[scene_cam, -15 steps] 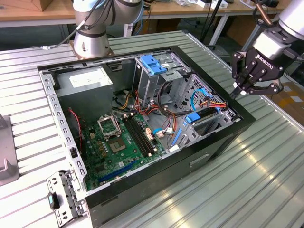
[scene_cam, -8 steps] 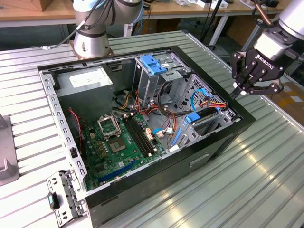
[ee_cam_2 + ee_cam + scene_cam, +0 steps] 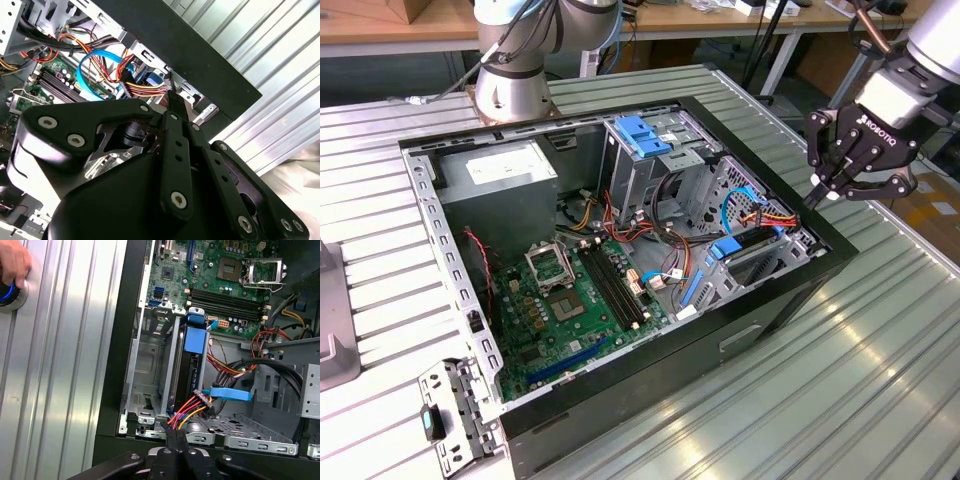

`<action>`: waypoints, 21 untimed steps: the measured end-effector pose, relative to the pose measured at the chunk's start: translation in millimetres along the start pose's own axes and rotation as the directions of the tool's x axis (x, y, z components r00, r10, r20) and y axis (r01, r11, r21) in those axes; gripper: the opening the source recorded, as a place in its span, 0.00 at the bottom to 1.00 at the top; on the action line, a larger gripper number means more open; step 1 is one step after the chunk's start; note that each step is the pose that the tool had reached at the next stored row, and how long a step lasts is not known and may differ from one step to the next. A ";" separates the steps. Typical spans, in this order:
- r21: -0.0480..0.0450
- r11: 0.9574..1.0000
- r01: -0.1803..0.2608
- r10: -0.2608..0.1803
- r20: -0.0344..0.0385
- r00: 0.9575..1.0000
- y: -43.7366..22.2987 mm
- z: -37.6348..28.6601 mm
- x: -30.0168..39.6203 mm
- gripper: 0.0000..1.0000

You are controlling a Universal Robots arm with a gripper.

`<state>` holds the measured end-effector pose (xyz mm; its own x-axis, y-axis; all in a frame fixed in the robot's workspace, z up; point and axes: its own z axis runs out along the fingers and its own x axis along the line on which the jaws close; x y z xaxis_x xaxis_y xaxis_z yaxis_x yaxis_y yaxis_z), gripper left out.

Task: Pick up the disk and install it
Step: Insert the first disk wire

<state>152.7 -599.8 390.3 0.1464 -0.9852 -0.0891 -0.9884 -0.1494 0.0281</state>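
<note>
Starting with the exterior view: the open computer case [image 3: 620, 260] lies flat on the ribbed metal table [image 3: 880, 370], motherboard [image 3: 575, 300] sitting around 7 o'clock inside it. The gripper [image 3: 817, 199] hangs at about 3 o'clock, right over the case's edge on the exterior view's right, fingers pinched together with nothing between them. The disk [image 3: 745, 243] with its blue carrier sits edge-up in the bay just inside that same edge, around 8 o'clock from the gripper tip. In the second wrist view the gripper [image 3: 171, 95] fills the lower half, its tip closed to 1 point just beside the bundle of coloured wires [image 3: 145, 89], with a blue cable [image 3: 92, 62] looping at 10 o'clock. In the first wrist view the disk [image 3: 192, 375] stands in its slot at centre, coloured wires plugged into its near end, the closed gripper [image 3: 176, 435] at 6 o'clock just below them. A hand [image 3: 12, 262] rests on a round button [image 3: 12, 295] at 10 o'clock.
</note>
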 end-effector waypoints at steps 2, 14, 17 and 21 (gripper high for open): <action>-0.001 1.000 0.009 -0.010 0.000 1.000 0.0 0.0 0.0 0.10; -0.005 0.999 0.054 -0.054 -0.001 0.999 0.0 0.0 0.0 0.10; -0.005 0.998 0.061 -0.061 -0.002 0.998 0.0 0.0 0.0 0.10; -0.006 0.998 0.069 -0.069 -0.002 0.998 0.0 0.0 0.0 0.10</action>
<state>152.7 -599.8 390.3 0.2144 -0.9727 -0.0891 -0.9756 -0.2176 0.0280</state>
